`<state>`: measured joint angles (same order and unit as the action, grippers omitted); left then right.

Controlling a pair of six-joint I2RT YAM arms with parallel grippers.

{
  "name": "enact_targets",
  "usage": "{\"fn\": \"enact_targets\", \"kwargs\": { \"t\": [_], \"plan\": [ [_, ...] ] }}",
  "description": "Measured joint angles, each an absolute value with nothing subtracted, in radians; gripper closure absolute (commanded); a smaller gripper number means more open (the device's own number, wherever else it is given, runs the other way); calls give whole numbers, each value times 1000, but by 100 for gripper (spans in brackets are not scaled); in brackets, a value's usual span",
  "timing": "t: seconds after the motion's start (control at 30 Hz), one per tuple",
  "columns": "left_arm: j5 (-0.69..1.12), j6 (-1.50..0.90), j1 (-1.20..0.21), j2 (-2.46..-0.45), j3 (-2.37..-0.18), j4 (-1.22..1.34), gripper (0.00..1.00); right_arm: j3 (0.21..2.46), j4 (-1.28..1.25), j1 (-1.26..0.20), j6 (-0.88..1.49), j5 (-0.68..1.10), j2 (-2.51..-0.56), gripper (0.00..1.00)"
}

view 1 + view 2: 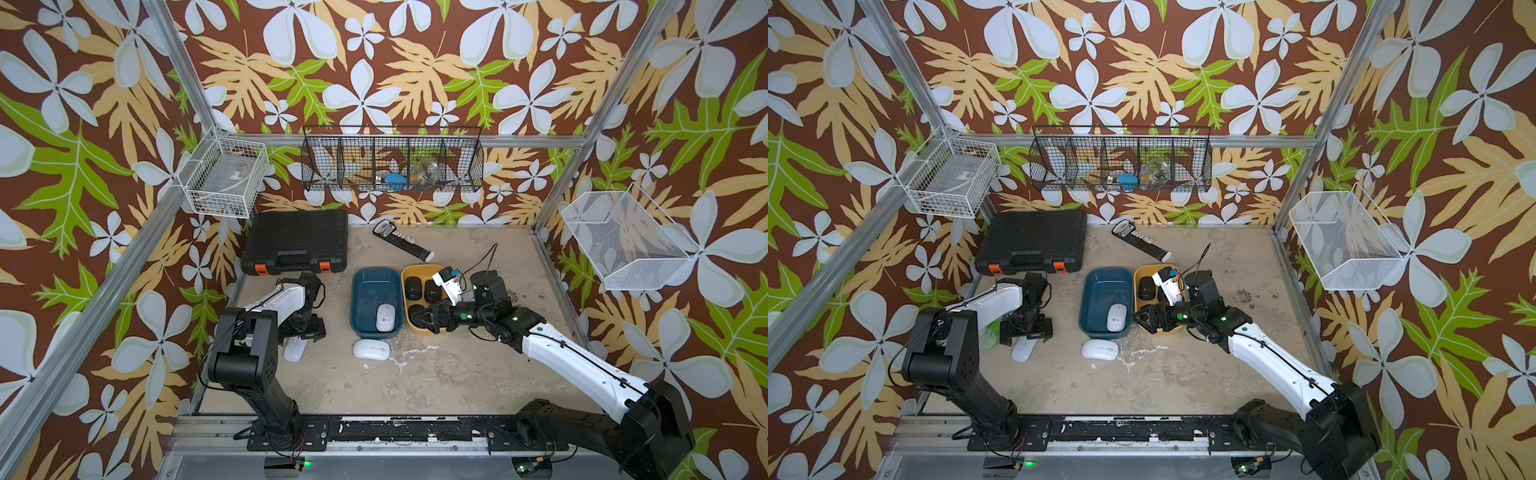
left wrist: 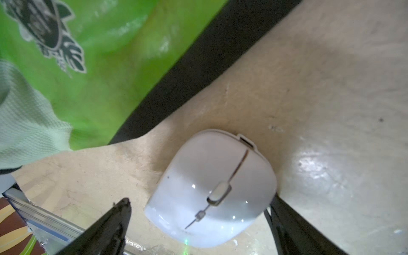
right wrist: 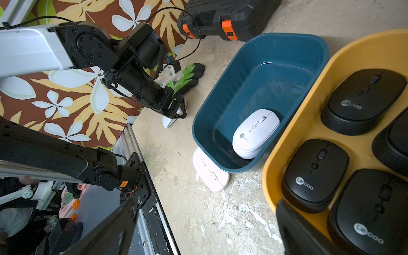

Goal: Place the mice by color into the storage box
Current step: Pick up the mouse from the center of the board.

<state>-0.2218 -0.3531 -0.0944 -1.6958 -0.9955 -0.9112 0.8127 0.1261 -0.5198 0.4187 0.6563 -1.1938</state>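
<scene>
We saw left gripper [image 2: 198, 201] spread astride a white mouse [image 2: 212, 187], right gripper [image 1: 417, 321] gaping above black mice [image 3: 315, 174], yellow box [image 3: 304, 125]

Both arms bent, jaws wide.
The left gripper [image 1: 304, 332] points down; the right gripper [image 1: 419, 319] lies level, aimed leftward.

Soft, even light is falling from above in both top views, leaving only faint shadows. In the left wrist view, glare is shining off the white mouse [image 2: 212, 187] and the table [image 2: 315, 167], and the green glove [image 2: 103, 72] is blurring out of focus. The right wrist view is curving at its edges.
</scene>
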Motion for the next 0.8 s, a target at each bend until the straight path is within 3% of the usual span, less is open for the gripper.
{"fn": "enact_targets", "kwargs": {
  "t": [0.2,0.57,0.8],
  "plan": [
    [-197,-331,-94,-1704,-995,-907,15,811,123,-520,436,657,-1190,0],
    [-134,-310,-92,-1683,-970,-868,23,806,116,-520,464,657,-1176,0],
    [-47,-291,-93,-1673,-959,-852,34,803,111,-520,472,653,-1170,0]
  ]
}}
